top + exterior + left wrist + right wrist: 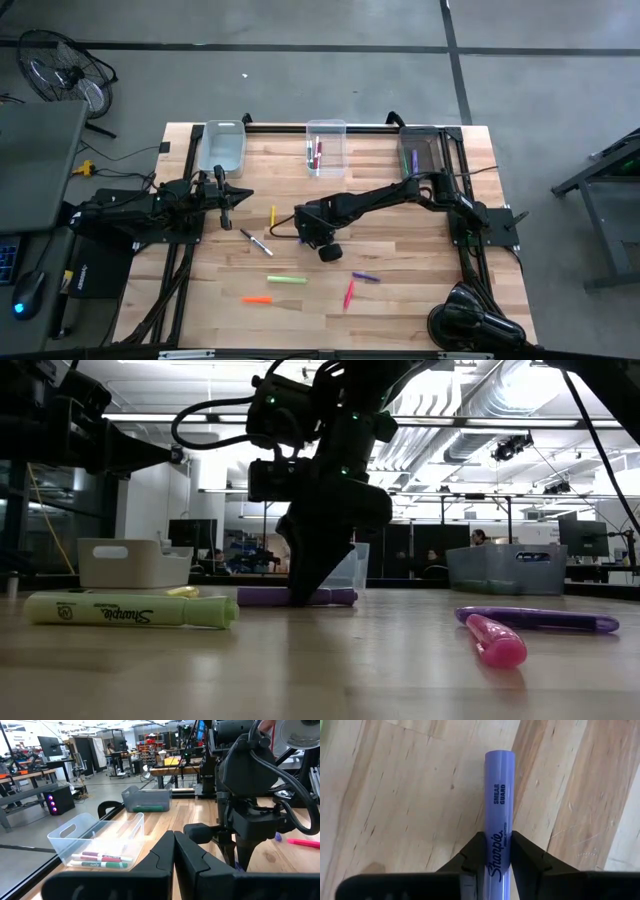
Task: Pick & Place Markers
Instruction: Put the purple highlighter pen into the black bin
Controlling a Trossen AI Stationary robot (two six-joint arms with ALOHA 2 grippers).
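1. Two arms in my feed; right gripper (495, 862) is down at table centre, fingers closed on the purple marker (499, 810), which lies flat on the wood table (400, 300).
2. Left gripper (174, 851) sits over the table's left side, fingers pressed together, holding nothing.
3. Loose markers I see: light green marker (130, 610), black-and-white marker (256, 241), orange marker (256, 299), pink marker (348, 294), second purple marker (540, 619).
4. Middle bin (326, 147) holds markers, probably three.
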